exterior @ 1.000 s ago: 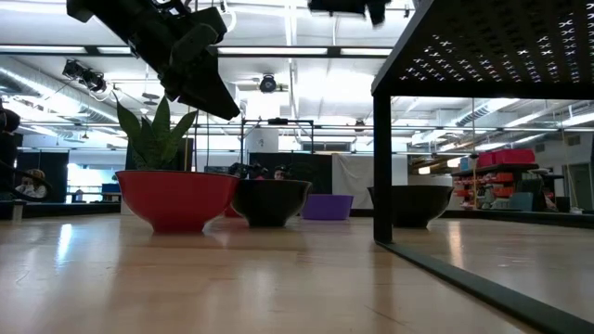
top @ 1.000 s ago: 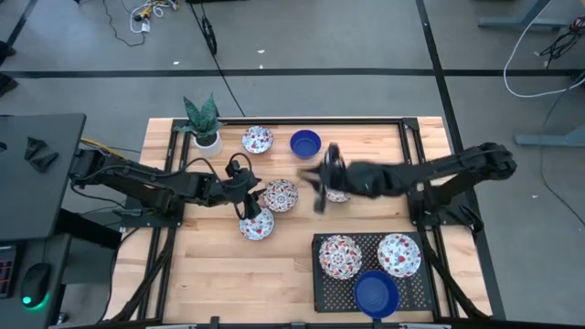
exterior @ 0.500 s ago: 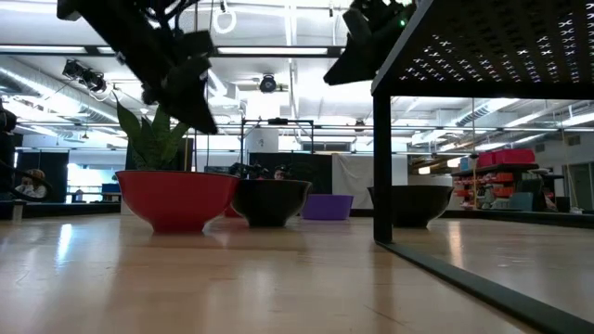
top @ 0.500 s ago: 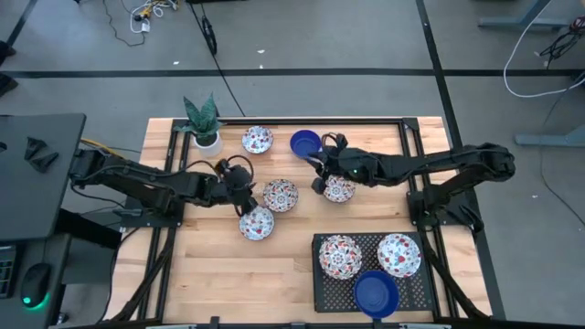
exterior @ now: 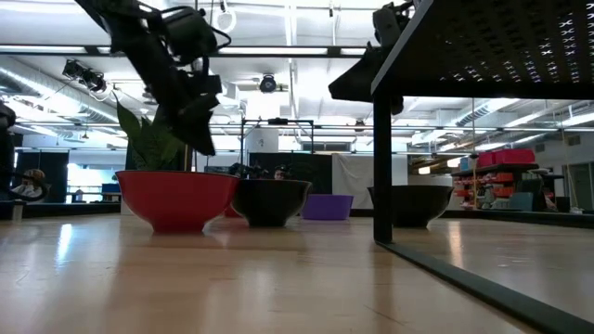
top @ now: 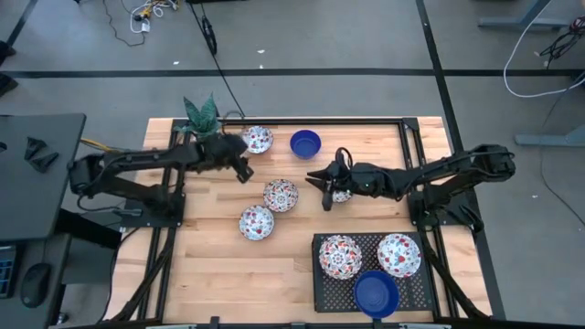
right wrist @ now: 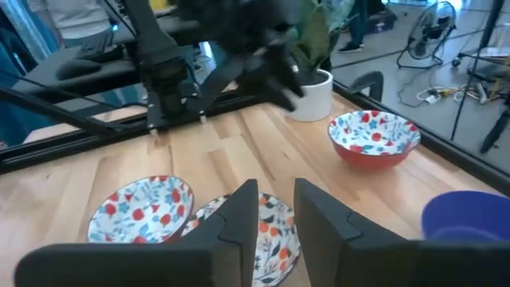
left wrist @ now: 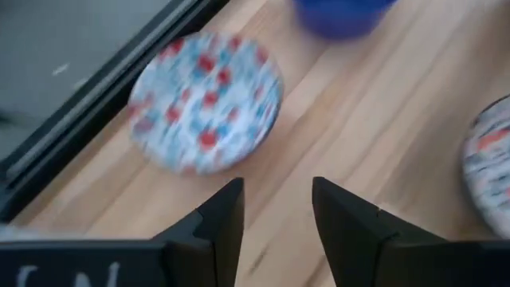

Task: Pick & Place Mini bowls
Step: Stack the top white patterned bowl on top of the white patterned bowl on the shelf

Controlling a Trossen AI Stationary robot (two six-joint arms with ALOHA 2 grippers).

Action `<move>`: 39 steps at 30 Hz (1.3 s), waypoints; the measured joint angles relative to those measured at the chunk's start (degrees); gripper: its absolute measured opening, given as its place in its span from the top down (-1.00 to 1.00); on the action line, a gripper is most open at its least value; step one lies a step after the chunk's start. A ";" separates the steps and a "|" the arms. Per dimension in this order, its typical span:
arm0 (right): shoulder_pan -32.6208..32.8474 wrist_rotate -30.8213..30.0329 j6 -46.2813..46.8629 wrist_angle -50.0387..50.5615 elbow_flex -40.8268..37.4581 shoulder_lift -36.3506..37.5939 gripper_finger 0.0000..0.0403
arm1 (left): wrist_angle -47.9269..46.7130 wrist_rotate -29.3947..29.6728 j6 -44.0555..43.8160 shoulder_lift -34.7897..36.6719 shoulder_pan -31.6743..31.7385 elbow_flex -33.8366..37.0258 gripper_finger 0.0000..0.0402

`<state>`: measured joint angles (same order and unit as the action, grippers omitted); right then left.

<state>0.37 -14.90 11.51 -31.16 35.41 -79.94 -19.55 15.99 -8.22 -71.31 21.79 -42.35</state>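
Three floral mini bowls (top: 258,139) (top: 281,195) (top: 257,221) and a blue mini bowl (top: 305,143) sit on their bases on the wooden table. Another floral bowl (top: 342,195) sits partly hidden under my right arm. My left gripper (top: 243,170) hovers open just short of the far floral bowl (left wrist: 205,100), nothing between its fingers. My right gripper (top: 322,183) hangs open above the table between the centre bowl (right wrist: 256,227) and the hidden one, holding nothing. Two floral bowls (top: 339,256) (top: 398,254) and a blue one (top: 376,292) rest on the black tray (top: 320,283).
A small white pot with a green plant (top: 203,123) stands at the far left corner, close to my left arm. The black mesh tray on legs (exterior: 483,56) fills the near right. A black frame rail (top: 402,155) runs across the table beside my right arm.
My left gripper has swung away from the two centre floral bowls toward the table's far edge, up to the floral bowl beside the plant. My right gripper has come down toward the table and rolled a little, staying near the bowl at centre right. No bowl has moved.
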 joint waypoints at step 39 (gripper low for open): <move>2.63 0.00 -1.07 -0.50 -0.11 0.00 0.57 | 20.34 -5.01 32.86 -22.64 6.84 0.00 0.53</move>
<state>3.01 -14.90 10.44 -31.66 35.29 -79.94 0.79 10.98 24.64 -93.95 28.63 -42.35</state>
